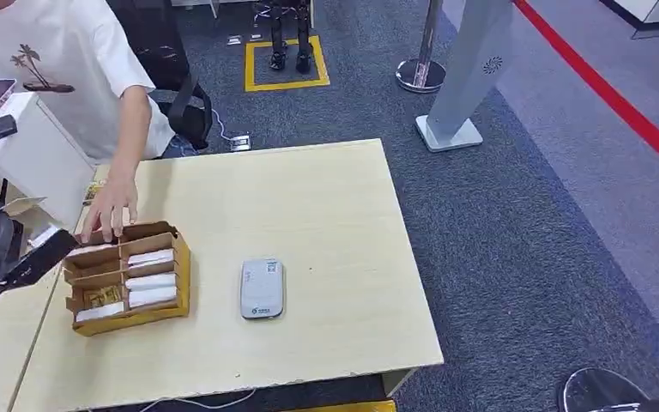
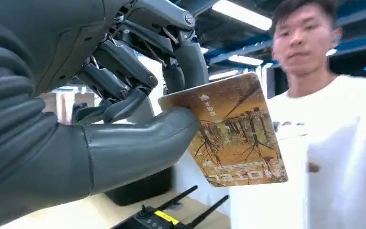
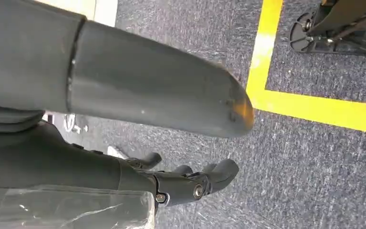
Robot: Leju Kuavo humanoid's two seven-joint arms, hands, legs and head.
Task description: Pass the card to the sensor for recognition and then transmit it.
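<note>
A light wooden worktop point(image 1: 326, 215) stands on grey carpet floor point(image 1: 523, 232). Yellow tape square point(image 1: 285, 62) marks the floor, and a red barrier belt hangs above it. Long ceiling lights point(image 2: 240, 13) shine above.

Robot lab: floor markings point(image 1: 285, 84), barrier post point(image 1: 422, 69)

Left hand point(image 2: 124, 119) pinches card point(image 2: 233, 133) between thumb and fingers point(image 2: 119, 71); card tilted, autumn-tree print facing camera. Person in white shirt point(image 2: 333, 157) just behind. Black remote point(image 2: 167, 217) with antennas on worktop point(image 2: 100, 212) below.
</note>
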